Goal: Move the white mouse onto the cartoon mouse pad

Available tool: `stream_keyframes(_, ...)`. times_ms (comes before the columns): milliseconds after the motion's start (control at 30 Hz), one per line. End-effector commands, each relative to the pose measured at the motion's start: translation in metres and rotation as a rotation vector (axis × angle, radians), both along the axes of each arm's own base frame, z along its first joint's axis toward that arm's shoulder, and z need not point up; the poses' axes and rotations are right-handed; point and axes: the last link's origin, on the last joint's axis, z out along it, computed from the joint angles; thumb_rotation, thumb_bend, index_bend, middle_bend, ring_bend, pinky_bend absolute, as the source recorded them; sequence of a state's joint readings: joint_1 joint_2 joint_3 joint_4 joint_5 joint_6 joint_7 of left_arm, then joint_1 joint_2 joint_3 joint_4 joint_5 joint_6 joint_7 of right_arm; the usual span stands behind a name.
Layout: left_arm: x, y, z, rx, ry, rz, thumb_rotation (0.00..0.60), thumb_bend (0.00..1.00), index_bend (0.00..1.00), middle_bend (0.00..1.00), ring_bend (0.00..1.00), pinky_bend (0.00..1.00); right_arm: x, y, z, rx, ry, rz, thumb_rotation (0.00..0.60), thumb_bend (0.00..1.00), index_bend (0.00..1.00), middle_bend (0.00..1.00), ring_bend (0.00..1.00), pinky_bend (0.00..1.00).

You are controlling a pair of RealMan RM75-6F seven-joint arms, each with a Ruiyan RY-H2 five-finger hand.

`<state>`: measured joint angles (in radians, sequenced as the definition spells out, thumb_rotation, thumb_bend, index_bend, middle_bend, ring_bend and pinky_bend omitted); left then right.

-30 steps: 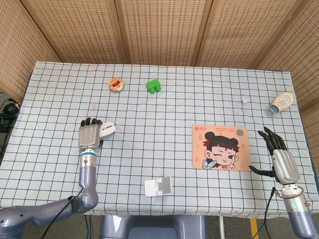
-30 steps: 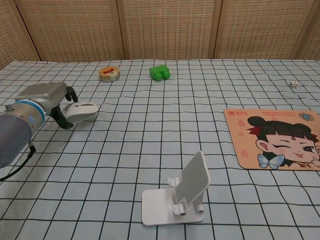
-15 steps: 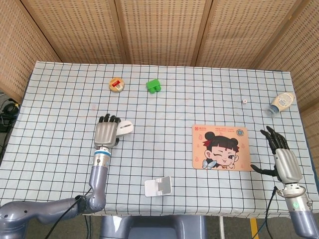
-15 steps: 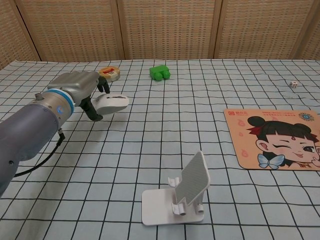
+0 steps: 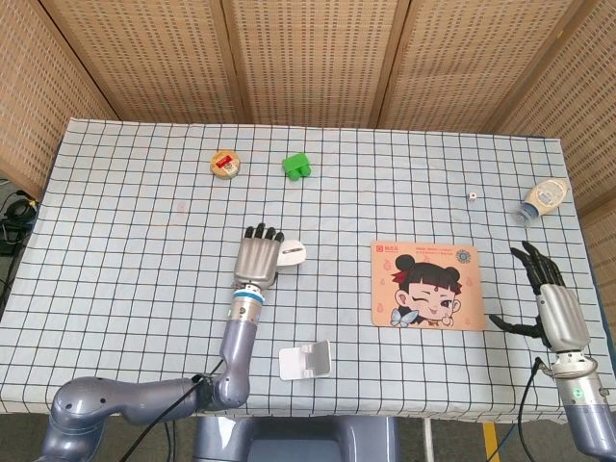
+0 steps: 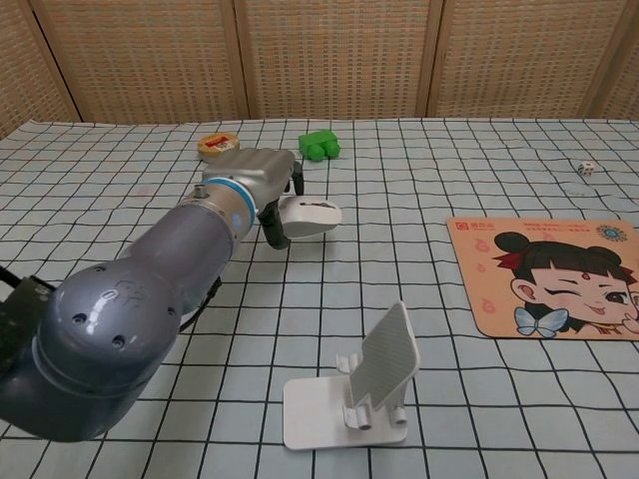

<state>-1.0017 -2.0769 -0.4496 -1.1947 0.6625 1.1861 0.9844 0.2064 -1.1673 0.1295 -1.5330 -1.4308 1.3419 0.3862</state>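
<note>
My left hand grips the white mouse and carries it above the checked cloth, near the table's middle. The mouse sticks out to the right of the fingers. The cartoon mouse pad lies flat further right, with a gap of cloth between it and the mouse. My right hand hovers open past the pad's right edge, fingers spread; the chest view does not show it.
A white phone stand sits at the front, below the carried mouse. At the back lie a green block and a tape roll. A small die and a bottle are at the right.
My left hand has lifted the mouse from the left side and carried it rightward toward the middle of the table. The right hand has barely moved.
</note>
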Motion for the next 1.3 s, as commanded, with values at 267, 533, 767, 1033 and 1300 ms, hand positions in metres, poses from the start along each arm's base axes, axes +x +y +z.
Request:
stream_keyframes(267, 0.031, 0.000, -0.022, -0.049, 0.021, -0.038, 0.600, 0.57, 0.44, 0.21, 0.11, 0.16, -0.002, -0.001, 0.004, -0.010, -0.011, -0.003, 0.600, 0.12, 0.11, 0.00, 0.00, 0.00)
stream_keyframes(533, 0.038, 0.000, -0.027, -0.060, 0.003, -0.060, 0.600, 0.57, 0.43, 0.21, 0.11, 0.16, -0.002, -0.001, 0.003, -0.010, -0.008, -0.002, 0.600, 0.12, 0.11, 0.00, 0.00, 0.00)
stream_keyframes(767, 0.053, -0.001, -0.037, -0.093, -0.022, -0.091, 0.600, 0.56, 0.41, 0.19, 0.11, 0.15, -0.002, -0.001, 0.004, -0.015, -0.007, -0.007, 0.600, 0.12, 0.11, 0.00, 0.00, 0.00)
stream_keyframes(1033, 0.068, -0.002, -0.046, -0.118, -0.058, -0.130, 0.600, 0.55, 0.39, 0.17, 0.09, 0.15, -0.003, -0.002, 0.004, -0.018, -0.008, -0.010, 0.600, 0.12, 0.11, 0.00, 0.00, 0.00)
stream_keyframes(1300, 0.078, 0.000, -0.051, -0.126, -0.056, -0.150, 0.600, 0.45, 0.30, 0.08, 0.03, 0.07, -0.005, -0.002, 0.005, -0.018, -0.005, -0.016, 0.600, 0.12, 0.11, 0.00, 0.00, 0.00)
